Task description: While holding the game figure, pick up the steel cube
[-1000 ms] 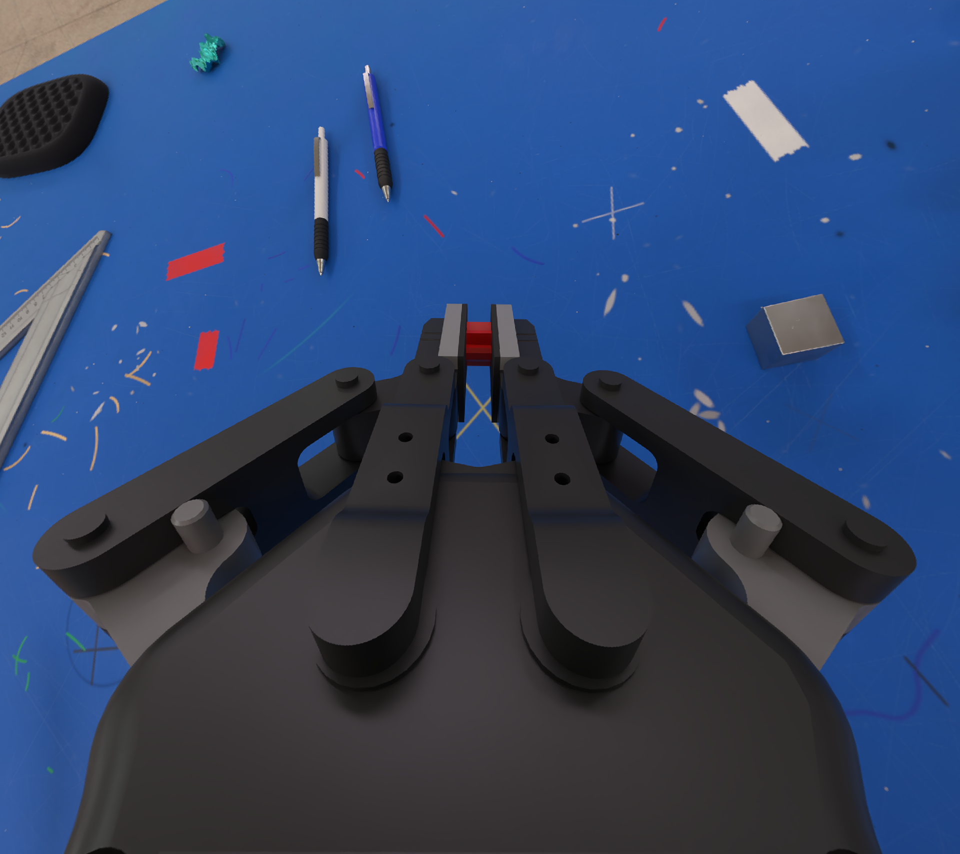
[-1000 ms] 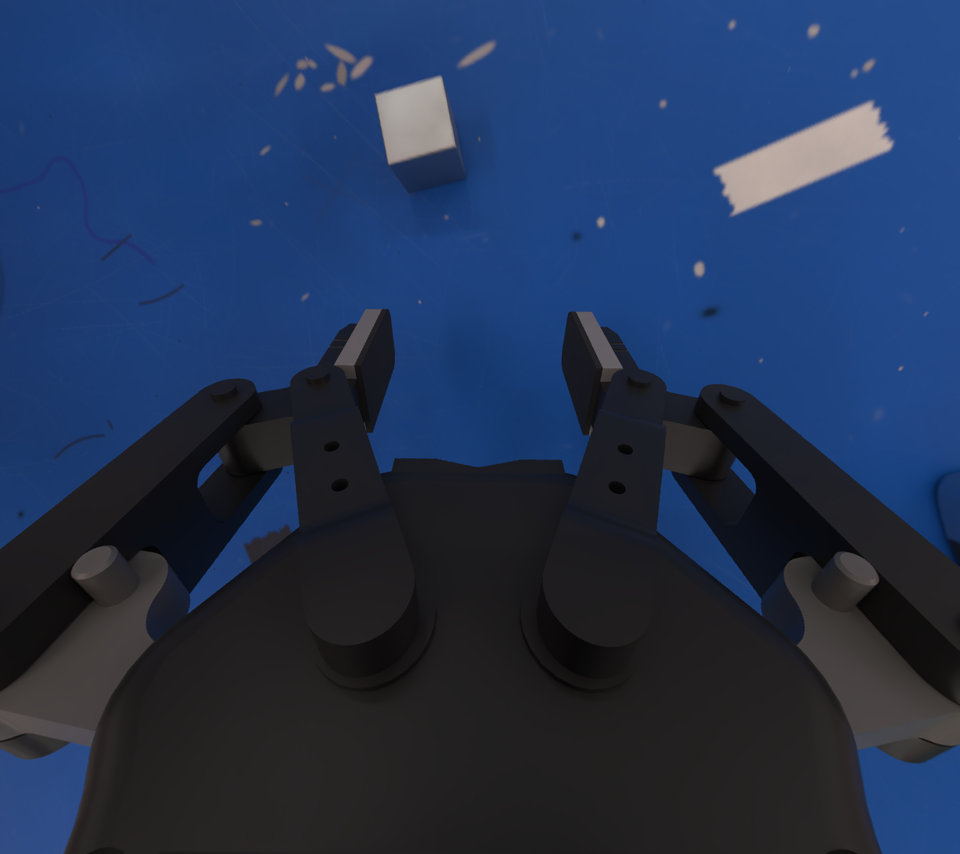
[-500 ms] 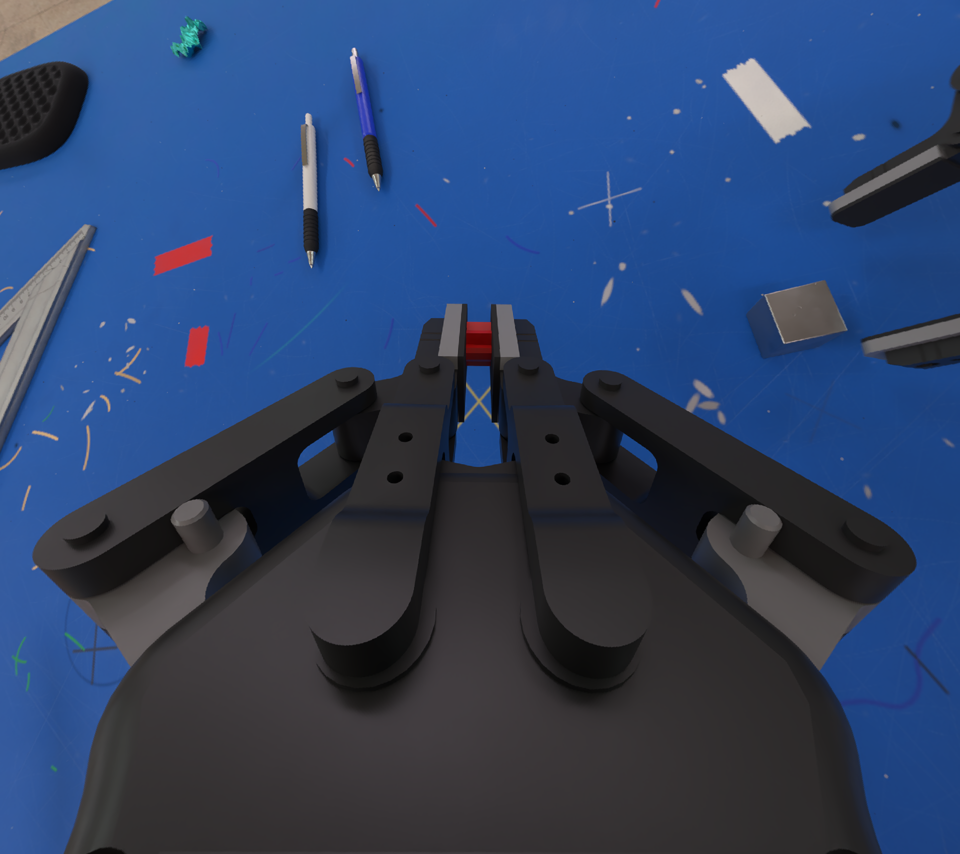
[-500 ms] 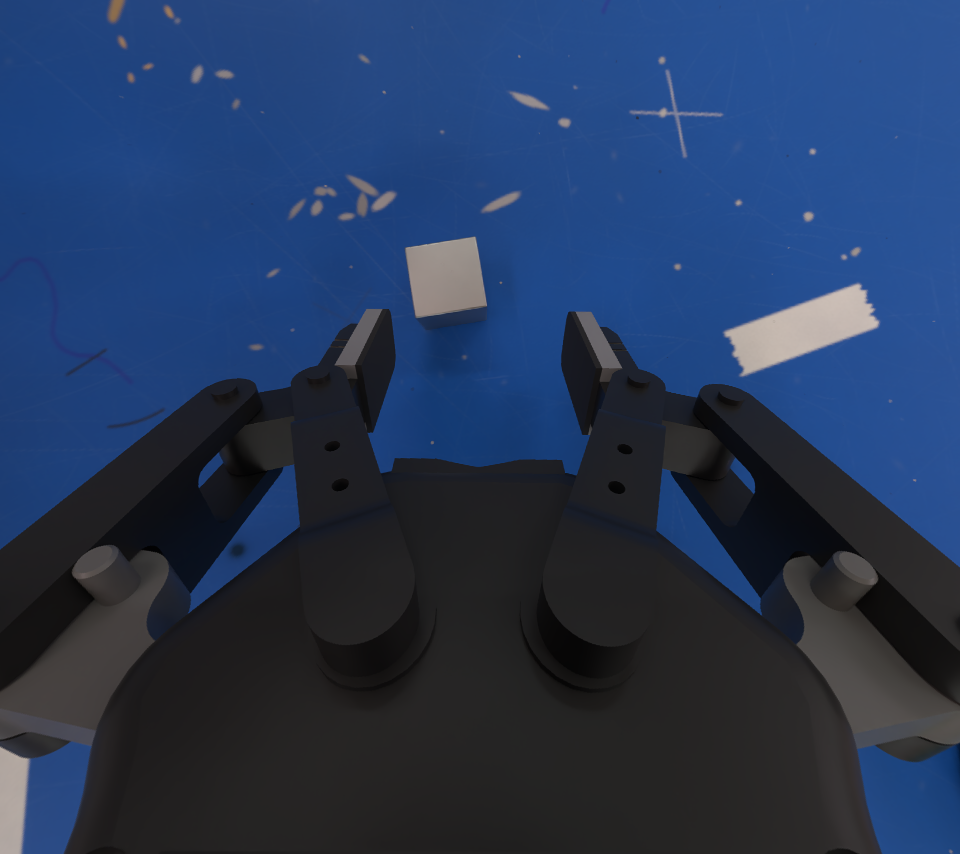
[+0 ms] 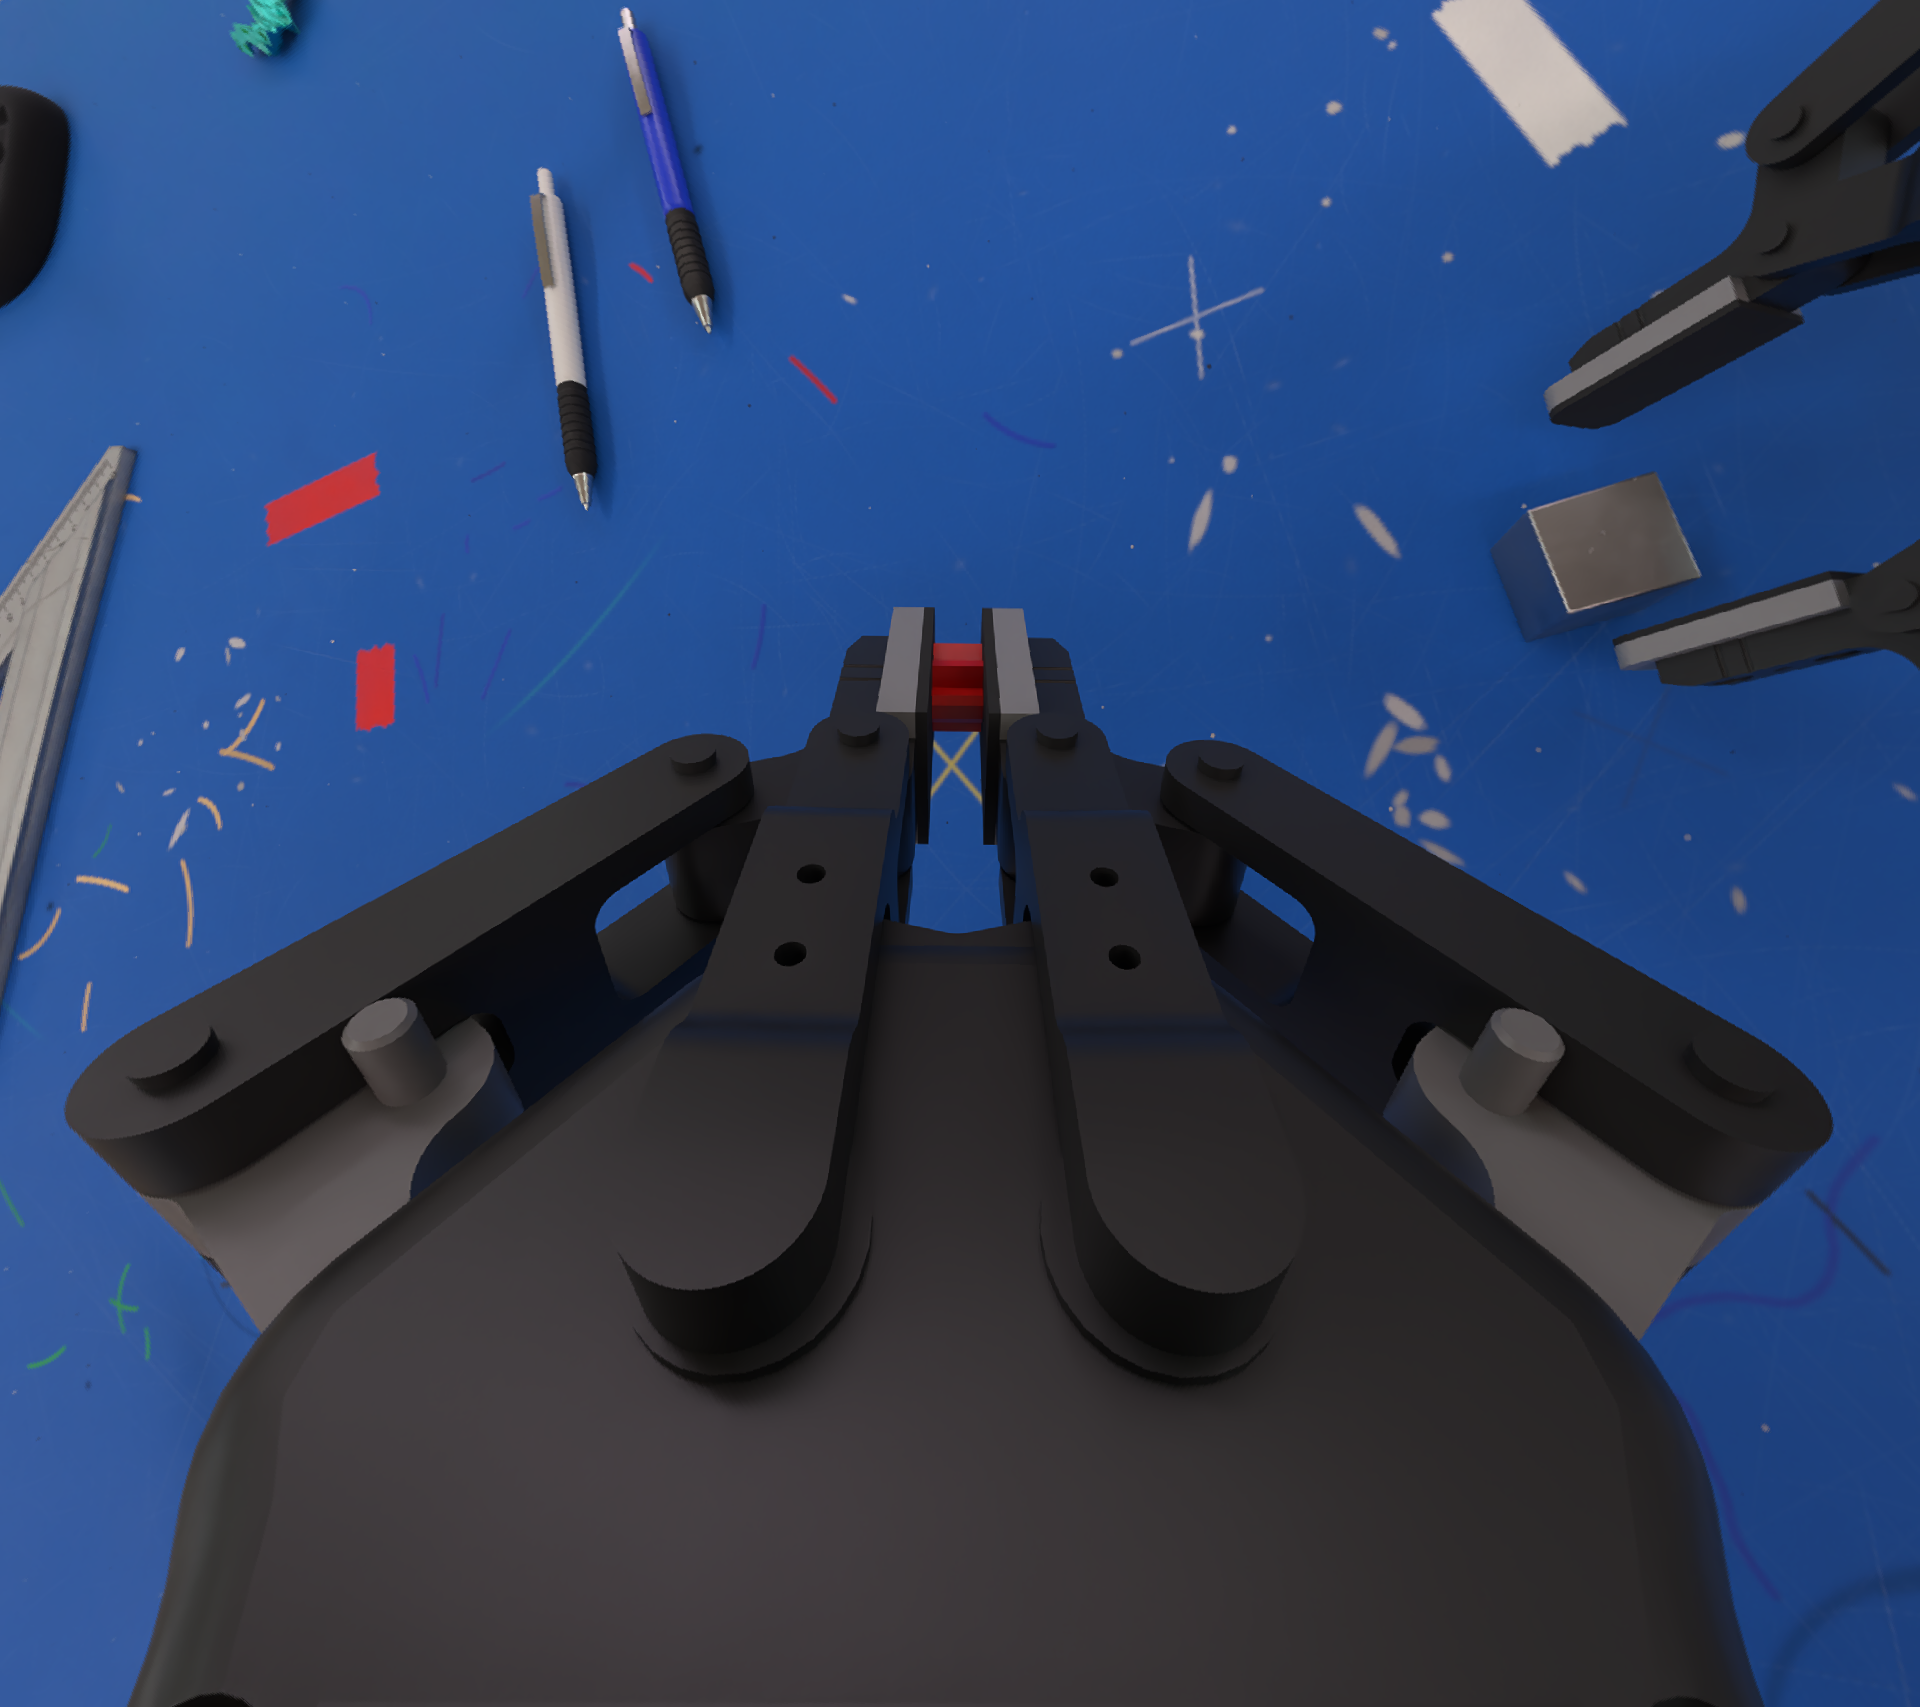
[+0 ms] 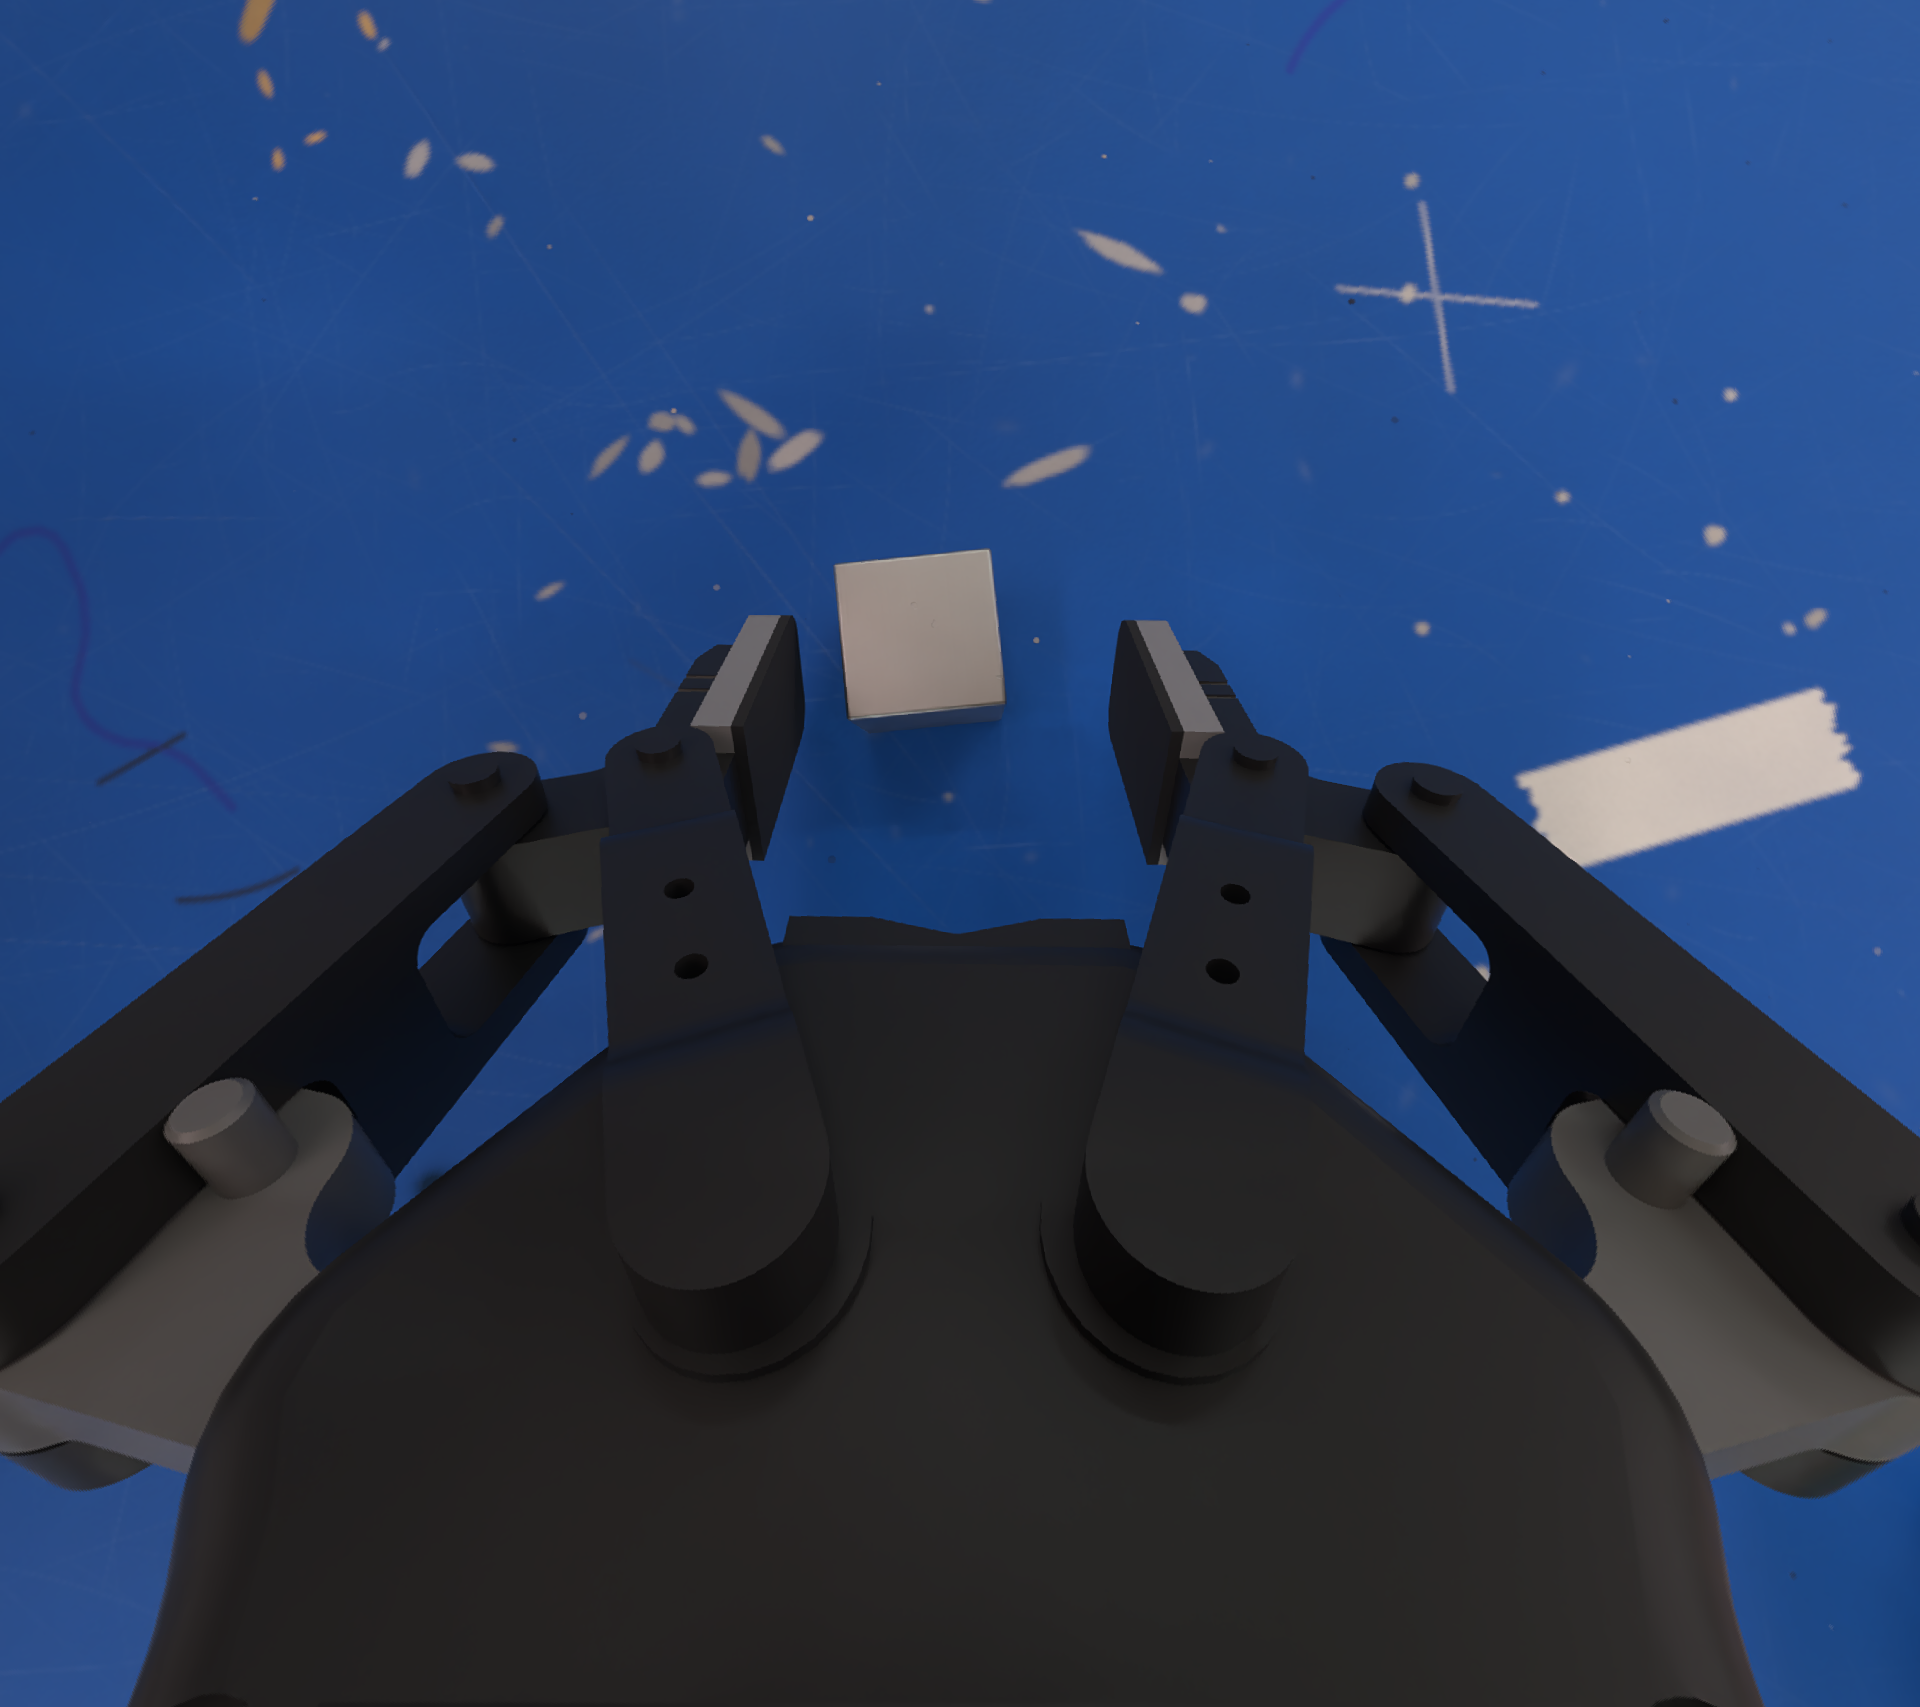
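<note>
My left gripper [image 5: 957, 665] is shut on a small red game figure [image 5: 956, 678] and holds it above the blue table. The steel cube [image 6: 918, 634] sits on the table between my right gripper's open fingers, nearer the left pad [image 6: 743, 681]. My right gripper [image 6: 956, 670] is open and empty, low around the cube, not touching it. In the left wrist view the cube [image 5: 1600, 553] lies at the right, with the right gripper [image 5: 1652, 514] straddling it from the right edge.
Two pens, one white [image 5: 561, 332] and one blue [image 5: 665, 166], lie at the far left. A grey set square [image 5: 52, 618], a black pad [image 5: 26, 192] and a teal crumpled scrap [image 5: 268, 8] lie further left. One white tape strip and two red ones mark the table.
My right gripper has moved forward and down until the cube sits between its open fingers. My left gripper has drifted slightly, still shut on the figure.
</note>
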Motion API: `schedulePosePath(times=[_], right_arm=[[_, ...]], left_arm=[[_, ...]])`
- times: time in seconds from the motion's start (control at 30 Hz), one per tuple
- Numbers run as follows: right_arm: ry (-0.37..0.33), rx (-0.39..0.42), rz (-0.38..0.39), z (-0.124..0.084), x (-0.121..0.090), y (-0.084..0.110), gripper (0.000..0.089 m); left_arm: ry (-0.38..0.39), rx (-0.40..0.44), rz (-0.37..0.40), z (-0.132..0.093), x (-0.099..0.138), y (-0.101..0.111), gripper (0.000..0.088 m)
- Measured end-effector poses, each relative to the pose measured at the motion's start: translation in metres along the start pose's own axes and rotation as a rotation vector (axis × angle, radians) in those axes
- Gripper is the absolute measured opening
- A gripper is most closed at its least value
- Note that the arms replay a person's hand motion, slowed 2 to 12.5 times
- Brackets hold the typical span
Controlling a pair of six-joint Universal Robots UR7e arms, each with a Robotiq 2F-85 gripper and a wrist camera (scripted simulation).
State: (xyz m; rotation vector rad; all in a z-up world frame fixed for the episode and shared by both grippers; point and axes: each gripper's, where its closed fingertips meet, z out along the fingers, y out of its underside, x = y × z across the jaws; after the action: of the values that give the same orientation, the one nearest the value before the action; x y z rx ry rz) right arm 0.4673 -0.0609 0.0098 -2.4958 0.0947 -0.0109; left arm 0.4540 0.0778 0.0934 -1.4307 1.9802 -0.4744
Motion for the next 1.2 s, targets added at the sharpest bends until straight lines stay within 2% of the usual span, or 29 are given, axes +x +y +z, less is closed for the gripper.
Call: schedulePosePath(times=[0.23,0.43,0.97,1.2], right_arm=[[-0.056,0.009,-0.033,0.0,-0.009,-0.001,0.0474],[-0.06,0.016,-0.082,0.001,-0.012,-0.001,0.0384],[-0.057,0.046,-0.09,0.003,-0.007,-0.005,0.0322],[-0.067,0.049,-0.09,0.006,-0.006,-0.008,0.0258]], left_arm=[[0.014,-0.041,0.034,0.002,0.001,-0.001,0.0079],[0.03,-0.095,0.079,0.003,0.004,0.001,0.0079],[0.031,-0.186,0.16,0.009,0.004,0.001,0.0079],[0.028,-0.202,0.181,0.01,0.003,-0.002,0.0079]])
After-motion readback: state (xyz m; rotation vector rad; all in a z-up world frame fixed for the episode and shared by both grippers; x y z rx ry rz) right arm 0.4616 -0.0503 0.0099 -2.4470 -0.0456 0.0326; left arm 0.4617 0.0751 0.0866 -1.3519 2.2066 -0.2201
